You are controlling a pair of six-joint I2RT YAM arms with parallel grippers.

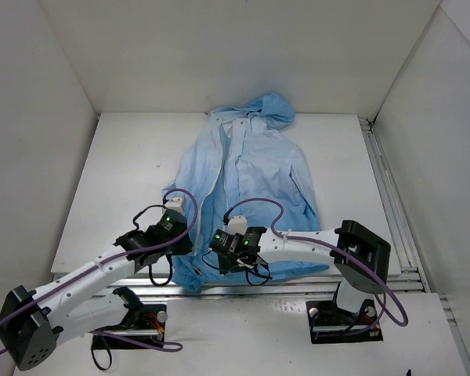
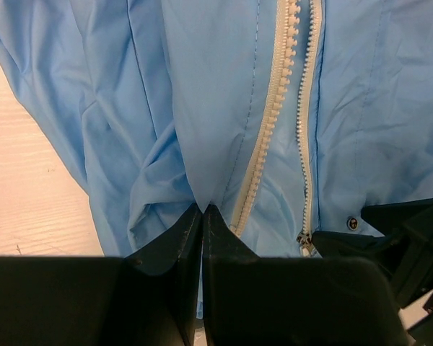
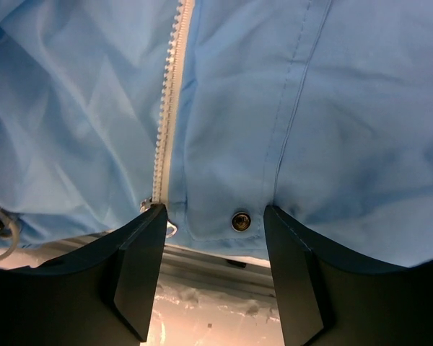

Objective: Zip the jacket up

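The light blue jacket [image 1: 251, 168] lies flat, hood far, hem at the near table edge. Its front is open: two white zipper rows [image 2: 270, 122] run apart, and the slider [image 2: 305, 242] sits at the hem end of the right row. My left gripper [image 2: 203, 209] is shut on a fold of the left front panel beside the zipper; it also shows in the top view [image 1: 184, 249]. My right gripper [image 3: 213, 216] is open at the hem [image 1: 239, 262], straddling the placket corner with a brass snap [image 3: 240, 220]. Its left finger [image 3: 148, 231] touches the slider [image 3: 166, 225].
The white table [image 1: 110, 196] has high white walls around it. A metal rail [image 3: 224, 263] runs along the near table edge right under the hem. The right gripper's dark body [image 2: 411, 238] sits close beside the left gripper. A drawcord loop [image 3: 0, 231] hangs at the hem.
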